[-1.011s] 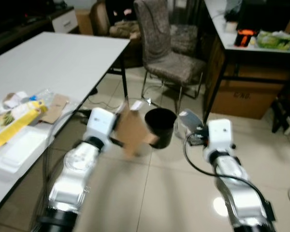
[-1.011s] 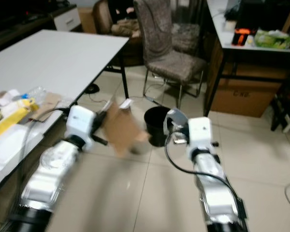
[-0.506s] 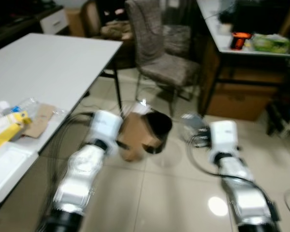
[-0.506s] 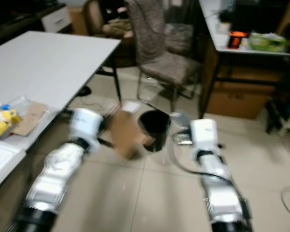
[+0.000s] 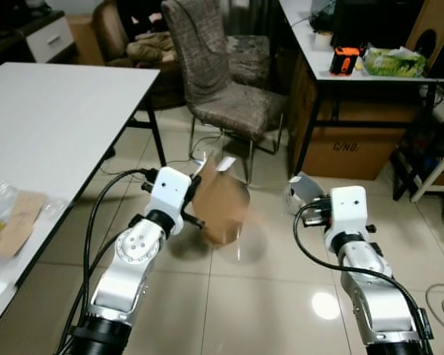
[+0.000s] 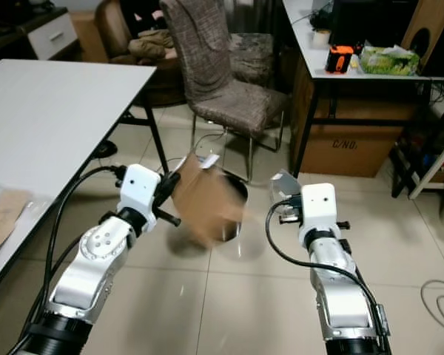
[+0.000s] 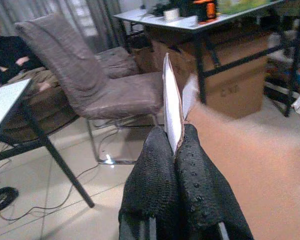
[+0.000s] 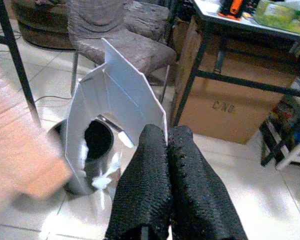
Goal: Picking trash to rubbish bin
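My left gripper (image 7: 176,136) is shut on the edge of a flat brown cardboard piece (image 5: 222,203), held high over the floor in front of me. The cardboard covers most of the black rubbish bin (image 8: 87,150), whose dark rim (image 6: 239,189) peeks out behind it. To the right, my right gripper (image 8: 166,134) is shut on a folded white carton piece (image 8: 115,97), held well above and beside the bin's open mouth.
A white table (image 5: 52,111) runs along the left with flat trash (image 5: 7,222) on its near edge. A grey chair (image 5: 214,74) stands behind the bin. A desk with a cardboard box (image 5: 348,148) is at right. A person (image 7: 10,50) sits at the back.
The camera has swung right and closer to the bin. My left gripper has carried the cardboard across in front of the bin, hiding it. The right gripper keeps its carton beside the bin.
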Tool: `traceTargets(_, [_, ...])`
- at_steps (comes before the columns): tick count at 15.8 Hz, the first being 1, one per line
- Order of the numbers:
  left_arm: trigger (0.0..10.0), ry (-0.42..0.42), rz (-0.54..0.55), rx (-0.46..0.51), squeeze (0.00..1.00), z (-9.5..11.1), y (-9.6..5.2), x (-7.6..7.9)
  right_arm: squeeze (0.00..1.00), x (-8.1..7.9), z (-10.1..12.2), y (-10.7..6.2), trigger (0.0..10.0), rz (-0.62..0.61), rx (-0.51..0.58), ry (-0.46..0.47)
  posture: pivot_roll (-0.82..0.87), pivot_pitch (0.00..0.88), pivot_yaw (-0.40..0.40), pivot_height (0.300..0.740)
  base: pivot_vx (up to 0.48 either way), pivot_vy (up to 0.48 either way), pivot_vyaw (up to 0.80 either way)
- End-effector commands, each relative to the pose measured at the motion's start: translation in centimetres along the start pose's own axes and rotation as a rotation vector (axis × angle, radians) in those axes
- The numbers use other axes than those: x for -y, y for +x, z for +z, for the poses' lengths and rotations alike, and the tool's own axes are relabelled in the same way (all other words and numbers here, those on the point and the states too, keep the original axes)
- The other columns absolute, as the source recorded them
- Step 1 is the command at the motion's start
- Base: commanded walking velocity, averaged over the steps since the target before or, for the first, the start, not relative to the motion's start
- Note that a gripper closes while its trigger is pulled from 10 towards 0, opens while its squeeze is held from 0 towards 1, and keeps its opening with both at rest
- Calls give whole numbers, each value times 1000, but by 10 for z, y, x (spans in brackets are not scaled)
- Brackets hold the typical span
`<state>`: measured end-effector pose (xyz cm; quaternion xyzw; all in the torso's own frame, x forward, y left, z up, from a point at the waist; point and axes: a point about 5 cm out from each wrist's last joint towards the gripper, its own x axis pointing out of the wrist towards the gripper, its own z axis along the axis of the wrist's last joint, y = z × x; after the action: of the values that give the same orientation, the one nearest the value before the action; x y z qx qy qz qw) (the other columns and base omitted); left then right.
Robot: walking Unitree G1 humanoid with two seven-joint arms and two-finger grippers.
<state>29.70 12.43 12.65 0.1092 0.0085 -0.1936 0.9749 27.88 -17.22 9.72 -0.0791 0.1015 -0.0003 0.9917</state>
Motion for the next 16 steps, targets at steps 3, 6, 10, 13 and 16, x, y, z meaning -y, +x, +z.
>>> traceTargets(3, [10000,15,24,-24,0,-5,-2,-8,0,-8,7,2,10000,29,25,-5,-88,0,19,740,375,0,0])
traceTargets(6, [10000,11,26,-23,0,-6,1,-8,0,-7,6,0,10000,31,23,-15,-92,0,15,740,379,0,0])
traceTargets(10, [10000,14,20,-26,0,-7,1,-7,0,-10,4,-1,10000,39,14,-20,-90,0,12,740,397,0,0])
traceTargets(13, [10000,14,14,-21,0,-5,3,-7,0,-9,5,-1,10000,40,13,-16,-95,0,11,740,402,0,0])
traceTargets(16, [10000,14,9,-21,0,-7,3,-7,0,-9,1,-3,10000,44,-5,-15,-95,0,10,740,411,0,-204])
